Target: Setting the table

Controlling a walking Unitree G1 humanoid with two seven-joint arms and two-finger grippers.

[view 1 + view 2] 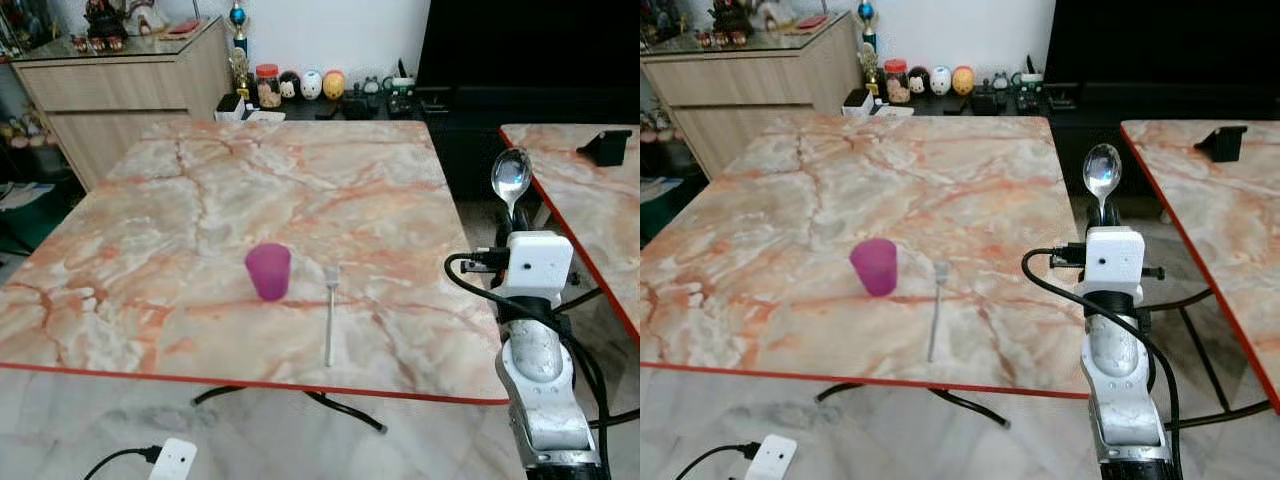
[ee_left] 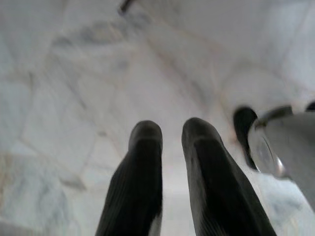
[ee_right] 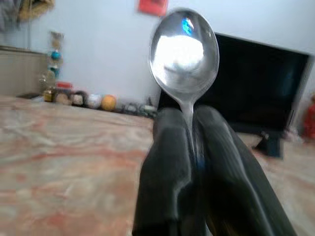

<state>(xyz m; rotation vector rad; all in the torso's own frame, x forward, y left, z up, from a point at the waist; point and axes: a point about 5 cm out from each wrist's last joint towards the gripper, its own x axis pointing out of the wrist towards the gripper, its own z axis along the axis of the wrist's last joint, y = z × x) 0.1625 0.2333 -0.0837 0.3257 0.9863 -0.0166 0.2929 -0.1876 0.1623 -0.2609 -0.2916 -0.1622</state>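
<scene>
The right hand [image 3: 194, 147] is closed on a spoon [image 1: 510, 180], held upright beside the desk's [image 1: 200, 180] right edge, bowl uppermost. On the desk, a fork [image 1: 330, 315] lies lengthwise, tines pointing away, just beside a purple cup [image 1: 268, 271]. The left hand [image 2: 170, 132] is seen slightly parted above the floor.

No text, label, brand, number or sign can be read in any of the views. The small items on the low shelf [image 1: 330, 100] behind the surface [image 1: 200, 200] are too small and blurred for lettering to be made out.
</scene>
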